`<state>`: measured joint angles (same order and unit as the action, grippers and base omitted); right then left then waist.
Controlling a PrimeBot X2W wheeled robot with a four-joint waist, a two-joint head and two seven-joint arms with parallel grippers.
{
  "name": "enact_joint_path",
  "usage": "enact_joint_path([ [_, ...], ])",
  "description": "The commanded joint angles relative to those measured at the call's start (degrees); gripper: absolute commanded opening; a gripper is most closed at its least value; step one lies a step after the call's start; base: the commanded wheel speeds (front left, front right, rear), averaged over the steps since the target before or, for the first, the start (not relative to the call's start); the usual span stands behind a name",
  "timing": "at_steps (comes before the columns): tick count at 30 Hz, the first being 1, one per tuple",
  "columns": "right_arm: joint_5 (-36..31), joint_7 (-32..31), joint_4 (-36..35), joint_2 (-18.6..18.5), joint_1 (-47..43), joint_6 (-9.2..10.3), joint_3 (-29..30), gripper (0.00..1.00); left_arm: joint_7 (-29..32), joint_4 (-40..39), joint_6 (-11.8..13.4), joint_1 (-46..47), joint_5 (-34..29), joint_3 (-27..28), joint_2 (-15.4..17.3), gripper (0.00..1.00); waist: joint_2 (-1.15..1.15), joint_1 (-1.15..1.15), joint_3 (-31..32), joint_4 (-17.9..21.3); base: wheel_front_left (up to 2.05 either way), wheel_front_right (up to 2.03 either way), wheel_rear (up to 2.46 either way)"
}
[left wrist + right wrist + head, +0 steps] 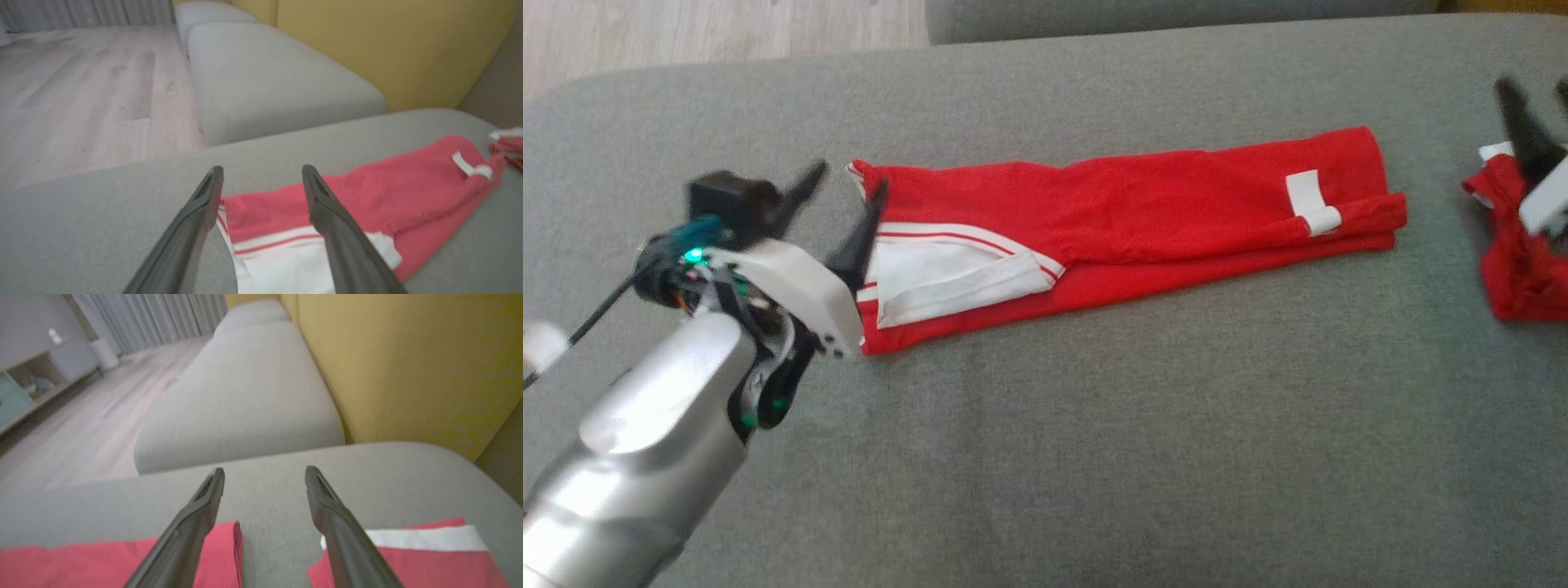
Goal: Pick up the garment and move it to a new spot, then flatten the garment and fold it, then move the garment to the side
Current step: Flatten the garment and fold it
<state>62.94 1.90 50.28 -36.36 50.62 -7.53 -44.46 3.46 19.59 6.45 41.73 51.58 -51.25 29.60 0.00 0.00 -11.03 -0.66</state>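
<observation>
Garment [1143, 212] is met at its white-striped end by the left hand [848, 180], whose fingers are spread wide with nothing held; one finger is seen over the corner of the cloth, the other just beside it over bare cushion [1094, 449]. The right hand [1534, 90] is likewise spread wide and empty, and is placed over a second red piece [1519, 269] lying apart from the strip. The garment itself is laid flat as a long, narrow folded strip across the grey cushion.

Judgement: the lengthwise fold looks done; a cross fold or the shift aside is taken to remain. For either, all layers at an end should be pinched together, edges kept aligned, and the cloth carried low so the fold is not shaken open.

View notes: the whole strip and its white tab [1311, 200] are given by the head view. The gap of bare cushion between the strip's end and the second piece is shown plainly by the right wrist view, where the fingers are seen above that gap. The floor [81, 81] and yellow backrest [367, 49] are given by the left wrist view.
</observation>
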Motion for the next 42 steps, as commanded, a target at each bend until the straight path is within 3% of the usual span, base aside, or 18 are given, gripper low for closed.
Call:
enact_joint_path([
  [1,-0.2,2.9,-0.9,-0.2,1.5,0.04,0.8,1.00,-2.9,-0.7,1.1,1.8,0.4,4.4,1.4,1.00,0.00,0.00,0.8,0.5,0.00,0.00,0.00],
  [6,-2.0,11.7,-2.8,4.4,1.3,0.04,3.3,1.00,-15.1,0.4,4.6,-0.7,0.0,9.2,-1.0,1.00,0.00,0.00,2.6,1.3,0.00,0.00,0.00],
  [9,-5.4,13.0,-5.3,7.0,-0.2,0.04,7.2,1.00,-18.1,0.2,7.8,-2.9,-2.0,12.8,-2.6,1.00,0.00,0.00,3.2,1.5,0.00,0.00,0.00],
  [14,-17.9,13.1,-15.9,14.5,-9.2,0.04,23.6,1.00,-18.4,-6.9,9.7,-10.4,-10.4,24.0,-7.0,1.00,0.00,0.00,3.4,1.8,0.00,0.00,0.00],
  [19,-33.0,13.1,-27.7,25.2,-22.8,0.04,35.8,1.00,-18.4,-11.0,6.5,-20.0,-18.6,32.2,-12.8,1.00,0.00,0.00,3.4,1.9,0.00,0.00,0.00],
  [21,-37.6,13.1,-30.8,29.1,-27.7,0.04,38.6,1.00,-18.4,-11.5,4.9,-23.2,-21.2,34.9,-15.2,1.00,0.00,0.00,3.5,1.9,0.00,0.00,0.00],
  [24,-42.4,13.1,-33.3,32.0,-33.6,0.04,40.6,1.00,-18.4,-10.4,2.3,-27.3,-24.8,37.9,-18.1,1.00,0.00,0.00,3.7,1.8,0.00,0.00,0.00],
  [30,-45.7,13.1,-35.3,33.4,-38.7,0.04,40.9,1.00,-18.4,-7.3,-1.8,-31.3,-30.2,43.0,-22.6,1.00,0.00,0.00,3.4,1.5,0.00,0.00,0.00],
  [35,-45.2,13.1,-35.5,33.5,-38.2,0.04,40.9,1.00,-18.4,-6.5,-4.4,-30.8,-32.6,45.1,-24.3,1.00,0.00,0.00,2.3,0.8,0.00,0.00,0.00],
  [42,-49.8,12.0,-27.8,33.5,-32.1,0.04,47.1,1.00,-18.4,-5.3,-7.4,-27.8,-35.3,46.4,-26.0,1.00,0.00,0.00,-0.9,-1.1,0.00,0.00,0.00],
])
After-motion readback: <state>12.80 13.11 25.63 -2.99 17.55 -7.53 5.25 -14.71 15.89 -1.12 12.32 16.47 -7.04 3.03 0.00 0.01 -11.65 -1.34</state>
